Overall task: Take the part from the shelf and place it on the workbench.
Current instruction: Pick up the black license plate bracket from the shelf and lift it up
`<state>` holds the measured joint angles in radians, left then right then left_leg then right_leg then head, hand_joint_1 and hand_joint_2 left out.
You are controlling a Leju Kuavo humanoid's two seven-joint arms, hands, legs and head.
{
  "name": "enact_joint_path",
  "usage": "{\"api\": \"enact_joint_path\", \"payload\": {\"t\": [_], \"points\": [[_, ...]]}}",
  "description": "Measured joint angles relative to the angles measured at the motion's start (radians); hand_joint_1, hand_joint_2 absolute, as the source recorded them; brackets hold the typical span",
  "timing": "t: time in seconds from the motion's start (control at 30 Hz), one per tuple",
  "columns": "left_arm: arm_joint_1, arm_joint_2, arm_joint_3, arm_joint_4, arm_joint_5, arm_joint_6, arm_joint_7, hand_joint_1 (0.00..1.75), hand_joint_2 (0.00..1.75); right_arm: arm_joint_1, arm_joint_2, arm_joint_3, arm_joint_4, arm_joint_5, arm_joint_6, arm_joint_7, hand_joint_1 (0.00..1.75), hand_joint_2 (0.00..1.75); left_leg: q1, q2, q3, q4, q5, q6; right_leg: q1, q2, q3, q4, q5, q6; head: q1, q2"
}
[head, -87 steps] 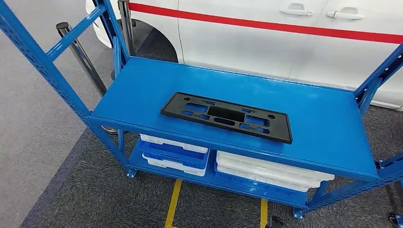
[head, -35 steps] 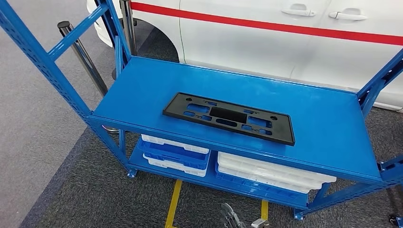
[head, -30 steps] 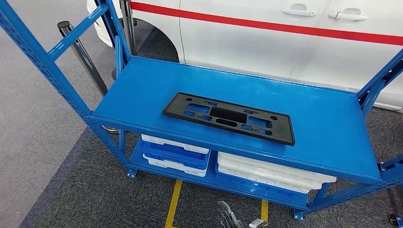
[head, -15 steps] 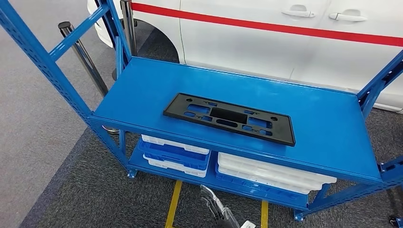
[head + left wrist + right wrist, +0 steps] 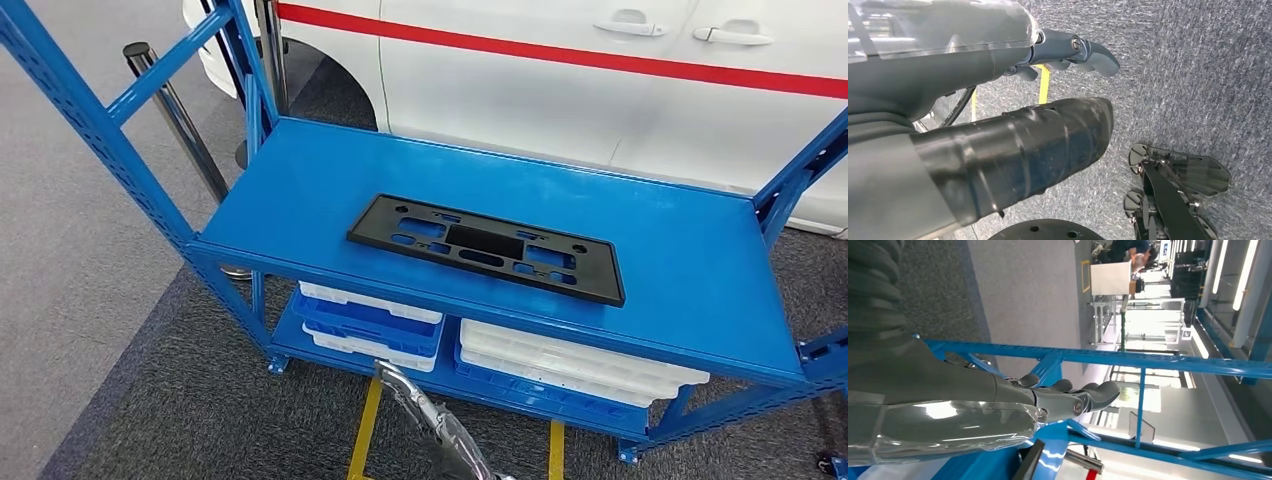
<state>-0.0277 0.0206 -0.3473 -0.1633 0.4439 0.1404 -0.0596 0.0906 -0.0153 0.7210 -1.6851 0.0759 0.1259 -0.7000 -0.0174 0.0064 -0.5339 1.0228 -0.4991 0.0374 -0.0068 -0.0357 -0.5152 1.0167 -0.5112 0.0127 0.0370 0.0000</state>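
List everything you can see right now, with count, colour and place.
flat black plastic part: one, black, lying on the rack's top deck
blue metal shelf rack: one, blue, ahead
plastic tray stacks: two, white and blue, lower deck
car: one, white with red stripe, behind rack
stanchion posts: two, chrome, far left
floor tape lines: two, yellow, under rack
right hand: empty, raised near rack
left hand: empty, hanging over carpet

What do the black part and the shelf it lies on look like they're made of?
The part looks like moulded plastic, matte black: thin, flat, with clean cutouts and no glare. The shelf looks like sheet steel with glossy blue paint: soft reflections on its top and rows of punched holes in the uprights. Neither can be confirmed by look alone.
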Motion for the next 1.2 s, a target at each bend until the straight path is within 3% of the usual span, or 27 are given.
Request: {"api": "enact_joint_path", "payload": {"t": [0.1, 0.2, 0.23, 0.27, 0.3, 0.37, 0.43, 0.53, 0.6, 0.7, 0.73, 0.77, 0.8, 0.83, 0.9, 0.97, 1.1, 1.13, 1.2], "points": [[-0.001, 0.0, -0.002, 0.0, 0.0, 0.0, 0.0, 0.0, 0.0, -0.004, 0.0, 0.005, -0.009, 0.0, 0.0, 0.0, 0.0, 1.75, 0.01, -0.002, 0.004, -0.015, 0.011, 0.014, 0.002, 0.012, -0.013, 0.03, -0.023, 0.01, 0.0, 0.0], [-0.002, -0.001, -0.003, 0.0, 0.0, 0.0, 0.0, 0.0, 0.0, -0.005, -0.001, 0.006, -0.013, 0.0, 0.0, 0.0, 0.0, 1.75, 0.013, -0.005, 0.003, -0.02, 0.015, 0.02, 0.0, 0.029, -0.105, 0.209, -0.108, 0.012, 0.001, 0.0], [-0.002, -0.001, -0.003, 0.0, 0.0, 0.0, 0.0, 0.0, 0.0, -0.005, -0.002, 0.006, -0.013, 0.0, 0.0, 0.0, 0.0, 1.75, 0.012, -0.006, 0.003, -0.02, 0.015, 0.02, -0.001, 0.03, -0.137, 0.265, -0.122, 0.012, 0.001, 0.0], [-0.002, -0.001, -0.003, 0.0, 0.0, 0.0, 0.0, 0.0, 0.0, -0.005, -0.002, 0.006, -0.013, 0.0, 0.0, 0.0, 0.0, 1.75, 0.012, -0.009, 0.004, -0.019, 0.014, 0.019, -0.001, 0.031, -0.154, 0.287, -0.115, 0.012, 0.0, 0.0], [-0.003, -0.001, -0.003, 0.0, 0.0, 0.0, 0.0, 0.0, 0.0, -0.005, -0.002, 0.007, -0.013, 0.0, 0.0, 0.0, 0.0, 1.75, 0.012, -0.012, 0.006, -0.018, 0.012, 0.018, -0.001, 0.031, -0.152, 0.27, -0.088, 0.01, 0.0, 0.0], [-0.003, -0.001, -0.003, 0.0, 0.0, 0.0, 0.0, 0.0, 0.0, -0.005, -0.002, 0.007, -0.013, 0.0, 0.0, 0.0, 0.0, 1.75, 0.012, -0.018, 0.013, -0.016, 0.007, 0.013, 0.0, 0.034, -0.104, 0.144, -0.004, 0.002, 0.001, 0.0], [-0.005, -0.003, -0.003, 0.0, 0.0, 0.0, 0.0, 0.0, 0.0, -0.005, -0.002, 0.008, -0.013, 0.0, 0.0, 0.001, 0.0, 1.75, 0.01, -0.023, 0.012, -0.012, 0.002, 0.004, 0.003, 0.04, -0.061, 0.038, 0.036, -0.007, 0.001, 0.0], [-0.006, -0.004, -0.003, 0.0, 0.0, 0.0, 0.0, 0.0, 0.0, -0.006, -0.003, 0.009, -0.015, 0.0, 0.0, 0.001, 0.0, 1.75, 0.012, -0.026, 0.006, -0.012, 0.0, -0.013, 0.005, 0.042, -0.056, 0.013, 0.035, -0.018, 0.0, 0.0], [-0.006, -0.004, -0.003, 0.0, 0.0, 0.0, 0.0, 0.0, 0.0, -0.006, -0.002, 0.01, -0.016, 0.0, 0.0, 0.001, 0.0, 1.75, 0.013, -0.023, -0.002, 0.009, -0.018, -0.025, 0.0, 0.039, -0.05, 0.002, 0.039, -0.028, 0.0, 0.0], [-0.007, -0.006, -0.003, 0.0, 0.001, 0.0, 0.0, 0.0, 0.0, -0.006, -0.002, 0.011, -0.017, 0.004, -0.003, 0.001, 0.0, 1.75, 0.021, -0.016, -0.081, 0.172, -0.1, -0.041, -0.003, 0.03, -0.045, -0.005, 0.04, -0.037, -0.001, 0.0], [-0.007, -0.006, -0.003, 0.0, 0.002, 0.0, 0.0, 0.0, 0.0, -0.006, -0.002, 0.011, -0.017, 0.007, -0.005, 0.001, 0.0, 1.31, 0.024, -0.015, -0.112, 0.23, -0.119, -0.045, -0.003, 0.028, -0.045, -0.005, 0.039, -0.038, -0.001, 0.0], [-0.006, -0.006, -0.003, 0.0, 0.004, 0.0, 0.0, 0.0, 0.0, -0.005, -0.002, 0.011, -0.017, 0.012, -0.01, 0.001, 0.0, 0.87, 0.027, -0.015, -0.13, 0.26, -0.118, -0.049, -0.003, 0.027, -0.044, -0.004, 0.038, -0.038, -0.001, 0.0], [-0.005, -0.006, -0.003, 0.0, 0.006, 0.0, 0.001, 0.0, 0.0, -0.005, -0.002, 0.011, -0.016, 0.018, -0.018, 0.002, 0.0, 0.44, 0.03, -0.014, -0.131, 0.253, -0.098, -0.052, -0.004, 0.027, -0.043, -0.002, 0.036, -0.037, -0.001, 0.0], [-0.004, -0.006, -0.003, 0.0, 0.009, 0.001, 0.001, 0.0, 0.0, -0.004, -0.002, 0.011, -0.014, 0.025, -0.027, 0.004, 0.0, 0.0, 0.033, -0.013, -0.112, 0.206, -0.062, -0.054, -0.006, 0.027, -0.041, 0.0, 0.034, -0.035, -0.001, 0.0], [-0.003, -0.006, -0.003, 0.0, 0.015, 0.003, 0.002, 0.0, 0.0, -0.004, -0.001, 0.011, -0.008, 0.036, -0.041, 0.009, 0.0, 0.0, 0.035, -0.01, -0.056, 0.075, 0.005, -0.055, -0.006, 0.028, -0.04, 0.007, 0.027, -0.026, -0.001, 0.0], [-0.004, -0.007, -0.002, 0.0, 0.02, 0.006, 0.002, 0.0, 0.0, -0.005, 0.0, 0.01, -0.003, 0.047, -0.049, 0.021, 0.0, 0.0, 0.031, -0.01, -0.029, 0.009, 0.021, -0.046, -0.003, 0.027, -0.042, 0.012, 0.023, -0.015, -0.001, 0.0], [-0.003, -0.011, -0.001, 0.0, 0.033, 0.013, 0.002, 0.0, 0.0, -0.014, 0.0, 0.003, 0.012, 0.07, -0.067, 0.06, 0.0, 0.0, 0.03, -0.012, -0.026, -0.003, 0.023, -0.018, -0.004, 0.028, -0.047, 0.025, 0.013, 0.005, 0.0, 0.0], [-0.003, -0.012, -0.001, 0.0, 0.036, 0.014, 0.001, 0.0, 0.0, -0.016, 0.0, 0.0, 0.016, 0.074, -0.074, 0.071, 0.0, 0.0, 0.031, -0.012, -0.026, -0.006, 0.025, -0.011, -0.005, 0.029, -0.062, 0.057, -0.008, 0.01, 0.0, 0.0], [-0.003, -0.014, 0.001, 0.0, 0.043, 0.016, 0.001, 0.0, 0.0, -0.018, 0.001, -0.006, 0.022, 0.074, -0.09, 0.094, 0.0, 0.0, 0.029, -0.012, -0.026, -0.008, 0.026, -0.001, -0.006, 0.031, -0.117, 0.175, -0.07, 0.014, 0.0, 0.0]]}}
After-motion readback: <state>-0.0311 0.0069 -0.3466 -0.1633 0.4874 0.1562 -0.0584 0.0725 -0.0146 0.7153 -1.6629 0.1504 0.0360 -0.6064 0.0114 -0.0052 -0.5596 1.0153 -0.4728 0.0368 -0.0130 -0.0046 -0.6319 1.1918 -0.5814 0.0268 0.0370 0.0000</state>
